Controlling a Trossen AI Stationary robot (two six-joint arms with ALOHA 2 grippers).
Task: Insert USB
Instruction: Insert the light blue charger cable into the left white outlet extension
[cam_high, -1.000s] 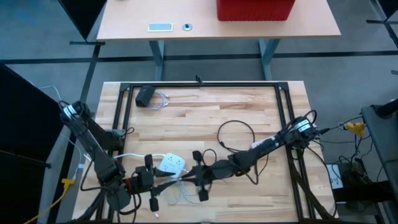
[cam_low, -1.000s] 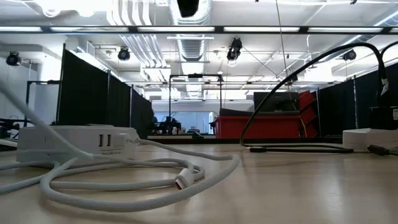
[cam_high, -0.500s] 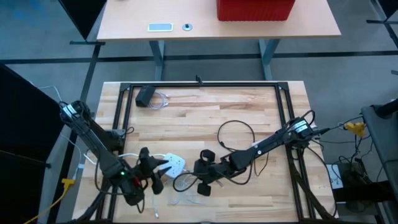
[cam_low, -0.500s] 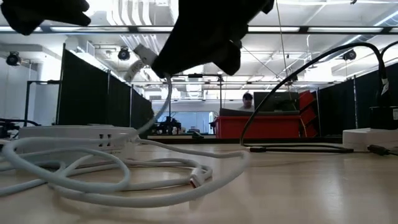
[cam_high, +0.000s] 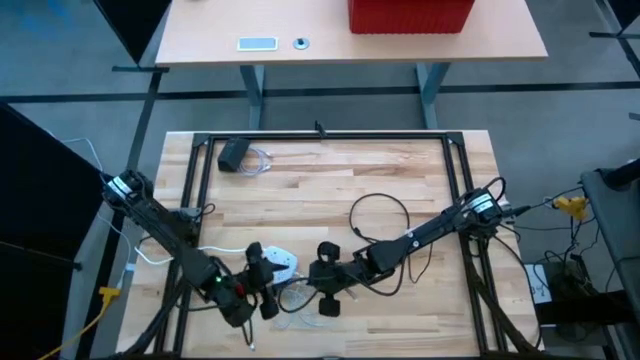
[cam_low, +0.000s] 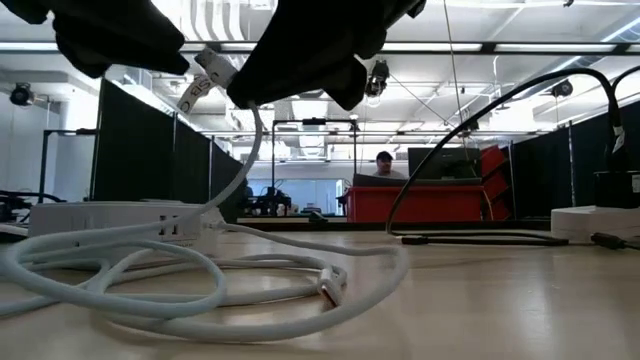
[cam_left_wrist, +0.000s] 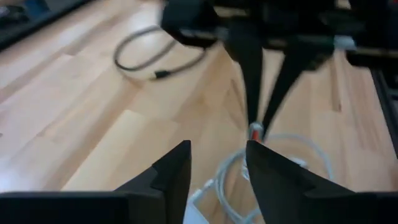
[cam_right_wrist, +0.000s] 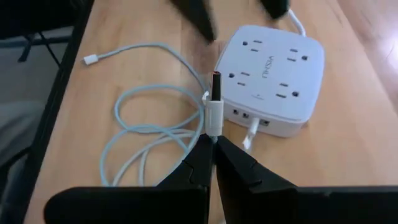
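Note:
A white power strip lies flat near the table's front edge; its USB ports face my right gripper. My right gripper is shut on the white cable's USB plug, whose red tip points at the strip from a short way off. The white cable trails down in loose loops onto the table, and its other end lies there. My left gripper stands open just left of the plug, with nothing between its fingers. My right gripper pinches the plug's white housing at its cable end between its two fingers. The plug sticks out forward beyond the fingertips, in line with them. It is lifted clear of the table and tilted, tip up, with the cable hanging slack below.
A black cable loops at mid table beside my right arm. A black adapter lies at the far left corner. Black frame rails run round the table. A person shows in the room behind.
My right gripper has lowered the plug end of the white cable toward the table, and the cable's loops have been drawn along and shifted toward the right. My left gripper has come lower, near the power strip and the plug.

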